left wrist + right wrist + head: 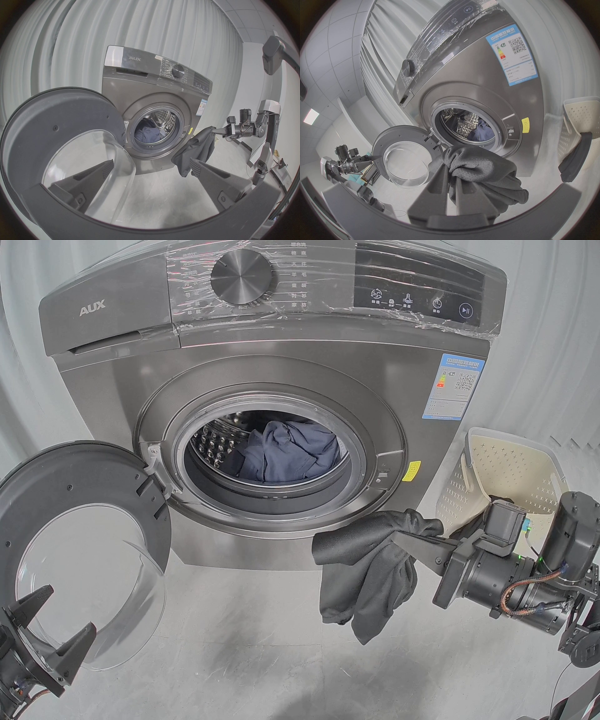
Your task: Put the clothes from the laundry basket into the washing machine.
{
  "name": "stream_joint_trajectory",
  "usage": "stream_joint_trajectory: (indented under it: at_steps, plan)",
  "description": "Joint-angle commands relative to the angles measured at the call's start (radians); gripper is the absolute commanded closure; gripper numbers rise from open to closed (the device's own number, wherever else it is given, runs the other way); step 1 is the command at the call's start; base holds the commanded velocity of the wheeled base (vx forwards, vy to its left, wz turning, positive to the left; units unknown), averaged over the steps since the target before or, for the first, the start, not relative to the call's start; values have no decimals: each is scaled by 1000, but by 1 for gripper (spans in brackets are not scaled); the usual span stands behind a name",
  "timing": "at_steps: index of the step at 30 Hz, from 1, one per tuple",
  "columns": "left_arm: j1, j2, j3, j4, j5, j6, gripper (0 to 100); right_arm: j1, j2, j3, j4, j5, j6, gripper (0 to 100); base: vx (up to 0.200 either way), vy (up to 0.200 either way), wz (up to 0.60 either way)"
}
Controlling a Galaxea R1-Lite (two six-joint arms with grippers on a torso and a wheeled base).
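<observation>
One limp dark-grey garment (369, 577) hangs pinched in the right fingers (425, 549); left fingers (70, 647) spread wide.

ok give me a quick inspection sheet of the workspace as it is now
surface: grey floor
job's things: washing machine with door swung open, blue garment in drum; laundry basket beside machine, dark cloth draped over its rim
clutter: nothing seen
end effectors: right end effector shut on dark garment, held off the floor before the machine; left end effector open, empty, by the door
cables: orange cable along right wrist
surroundings: pale curtain behind machine
</observation>
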Motion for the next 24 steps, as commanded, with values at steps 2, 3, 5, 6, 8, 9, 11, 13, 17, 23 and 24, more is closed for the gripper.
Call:
stream_joint_trajectory:
  at_steps: [2, 3, 5, 6, 8, 9, 11, 13, 17, 23, 24]
  plan:
    - [-2, 18, 4, -6, 0, 0, 0, 0, 18, 0, 0, 0, -2, 100, 0, 200, 0]
    - [-4, 21, 4, -8, 0, 0, 0, 0, 20, 0, 0, 0, -2, 100, 0, 200, 0]
    - [-6, 23, 2, -8, -5, 0, 0, 2, 31, -5, -1, 0, -2, 100, 0, 0, 0]
    - [-7, 29, 2, -9, -11, 0, 0, 2, 35, -9, 0, 0, -2, 100, 0, 0, 0]
    - [-7, 44, 1, -9, -25, -2, 0, 9, 49, -23, -1, -2, 0, 100, 0, 0, 0]
    - [-7, 50, 1, -9, -29, -2, 0, 14, 55, -29, -1, -2, 1, 100, 0, 0, 0]
    - [-7, 73, -4, -11, -39, -2, 0, 17, 70, -43, -12, -3, 0, 100, 0, 0, 0]
    - [-9, 115, -13, -14, -57, -2, 0, 28, 100, -66, -46, -9, 0, 100, 0, 0, 0]
    - [-9, 190, -36, -19, -118, -9, 0, 51, 156, -118, -90, -31, 3, 100, 0, 0, 0]
    - [-10, 337, -48, -105, -163, -2, 0, 89, 242, -207, -173, -44, 26, 100, 0, 0, 0]
    - [-16, 362, -48, -131, -163, -2, 0, 91, 258, -222, -189, -49, 24, 100, 0, 0, 0]
